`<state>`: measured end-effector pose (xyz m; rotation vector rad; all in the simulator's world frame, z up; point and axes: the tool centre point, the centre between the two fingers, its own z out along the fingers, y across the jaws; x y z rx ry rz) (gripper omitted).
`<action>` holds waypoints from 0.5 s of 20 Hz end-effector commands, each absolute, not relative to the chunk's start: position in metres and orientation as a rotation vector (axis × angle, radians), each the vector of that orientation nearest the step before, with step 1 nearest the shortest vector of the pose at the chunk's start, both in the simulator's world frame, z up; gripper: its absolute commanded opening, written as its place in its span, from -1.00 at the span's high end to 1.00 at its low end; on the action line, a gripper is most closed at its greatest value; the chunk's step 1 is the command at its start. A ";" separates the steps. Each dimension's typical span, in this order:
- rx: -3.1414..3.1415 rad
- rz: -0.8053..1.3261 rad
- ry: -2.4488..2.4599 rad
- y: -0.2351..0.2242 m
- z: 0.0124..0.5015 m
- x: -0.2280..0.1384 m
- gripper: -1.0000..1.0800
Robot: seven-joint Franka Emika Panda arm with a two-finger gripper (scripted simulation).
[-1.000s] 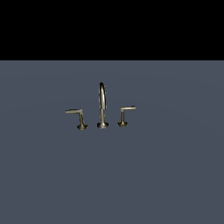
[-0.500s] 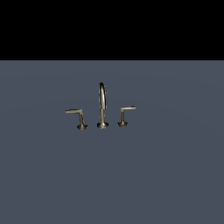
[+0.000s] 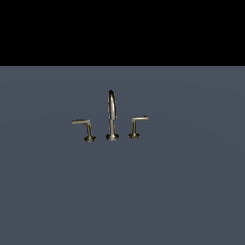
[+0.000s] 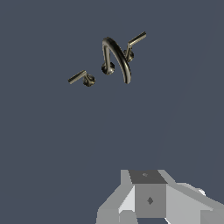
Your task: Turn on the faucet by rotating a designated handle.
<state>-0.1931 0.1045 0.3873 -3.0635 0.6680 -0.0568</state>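
The brass-coloured faucet [image 3: 112, 115] stands on a flat grey-blue surface, its tall arched spout [image 4: 117, 57] between two levers. The handle [image 3: 83, 126], with a slanted stem and a long thin bar, is on the exterior view's left of the spout; in the wrist view it shows as handle [image 4: 79, 78]. Only grey blocks of my gripper [image 4: 148, 203] show at the edge of the wrist view, well apart from the faucet. Its fingertips are not clear, and nothing is seen in it. The exterior view shows no arm.
A second lever [image 3: 136, 125] with an upright stem and a shorter bar stands on the exterior view's right of the spout, second lever [image 4: 133, 43] in the wrist view. The grey-blue surface [image 3: 122, 191] spreads all around; above it the background is black.
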 end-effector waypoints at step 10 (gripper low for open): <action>-2.965 -0.042 1.006 0.144 0.321 -0.146 1.00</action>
